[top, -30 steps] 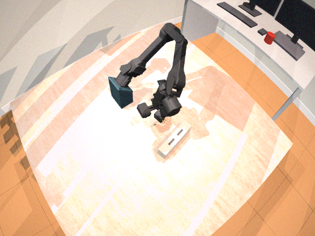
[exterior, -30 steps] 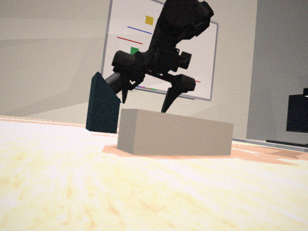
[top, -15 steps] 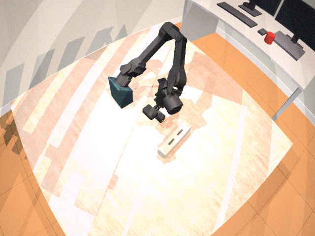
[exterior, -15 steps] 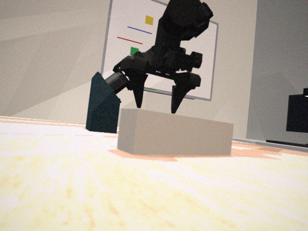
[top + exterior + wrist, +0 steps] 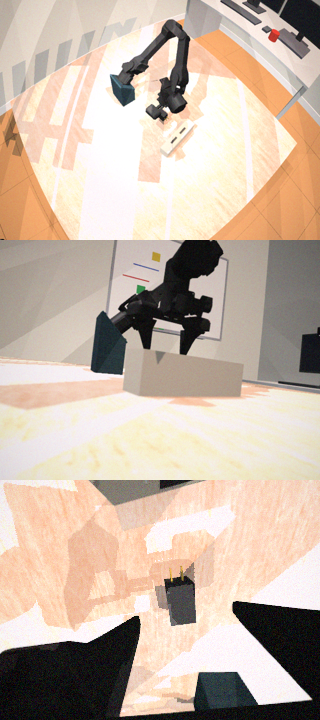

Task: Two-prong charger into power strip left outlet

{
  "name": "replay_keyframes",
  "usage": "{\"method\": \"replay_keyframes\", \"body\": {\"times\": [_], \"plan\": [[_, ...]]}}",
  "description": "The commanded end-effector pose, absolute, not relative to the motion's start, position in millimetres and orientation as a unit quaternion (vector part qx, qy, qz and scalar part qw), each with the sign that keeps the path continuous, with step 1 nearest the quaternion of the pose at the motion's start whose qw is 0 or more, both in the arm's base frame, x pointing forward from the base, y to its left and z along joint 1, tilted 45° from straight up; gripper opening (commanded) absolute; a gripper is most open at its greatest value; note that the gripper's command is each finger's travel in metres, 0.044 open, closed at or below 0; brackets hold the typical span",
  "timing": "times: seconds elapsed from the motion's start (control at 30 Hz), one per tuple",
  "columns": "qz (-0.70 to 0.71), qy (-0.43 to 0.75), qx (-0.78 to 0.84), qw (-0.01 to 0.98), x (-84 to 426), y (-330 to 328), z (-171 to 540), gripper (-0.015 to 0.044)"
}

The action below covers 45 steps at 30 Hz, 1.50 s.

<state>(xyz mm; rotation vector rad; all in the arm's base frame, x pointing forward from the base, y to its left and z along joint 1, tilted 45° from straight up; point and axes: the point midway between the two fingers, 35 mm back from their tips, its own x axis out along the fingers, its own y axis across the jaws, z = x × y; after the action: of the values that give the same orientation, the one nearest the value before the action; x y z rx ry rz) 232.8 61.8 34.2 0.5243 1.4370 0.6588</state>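
The dark charger (image 5: pixel 163 115) (image 5: pixel 181 603) lies on the table, its two gold prongs pointing to the top of the wrist view, towards the strip. It is hidden in the exterior view. My gripper (image 5: pixel 165 351) (image 5: pixel 184 613) is open and empty; in the wrist view its fingertips stand left and right of the charger with gaps on both sides. Whether they are level with it is unclear. The pale power strip (image 5: pixel 178 135) (image 5: pixel 191 376) (image 5: pixel 127 492) lies beside the charger, with two dark outlets on top. In the exterior view it covers the lowest part of the scene behind it.
The teal base block (image 5: pixel 122 90) (image 5: pixel 108 351) (image 5: pixel 225 690) stands at the arm's foot. A desk (image 5: pixel 294 64) with a red cup (image 5: pixel 273 35) and keyboards stands beyond the table. A whiteboard (image 5: pixel 209 289) hangs on the wall. Patches of glare and shadow cross the table.
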Motion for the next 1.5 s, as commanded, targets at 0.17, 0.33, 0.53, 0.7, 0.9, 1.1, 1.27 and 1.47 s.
{"method": "replay_keyframes", "body": {"times": [0.17, 0.33, 0.53, 0.7, 0.9, 1.1, 1.27, 1.47], "plan": [[0.292, 0.642, 0.237, 0.669, 232, 72, 22, 0.0440], [0.292, 0.641, 0.237, 0.669, 233, 78, 16, 0.0440], [0.292, 0.641, 0.237, 0.669, 234, 85, 9, 0.0440], [0.292, 0.641, 0.237, 0.669, 234, 91, 4, 0.0440], [0.293, 0.641, 0.238, 0.668, 234, 97, -2, 0.0440], [0.293, 0.641, 0.238, 0.668, 234, 97, -2, 0.0440], [0.294, 0.638, 0.234, 0.672, 236, 96, 1, 0.0309], [0.294, 0.638, 0.234, 0.672, 236, 96, 1, 0.0151]]}}
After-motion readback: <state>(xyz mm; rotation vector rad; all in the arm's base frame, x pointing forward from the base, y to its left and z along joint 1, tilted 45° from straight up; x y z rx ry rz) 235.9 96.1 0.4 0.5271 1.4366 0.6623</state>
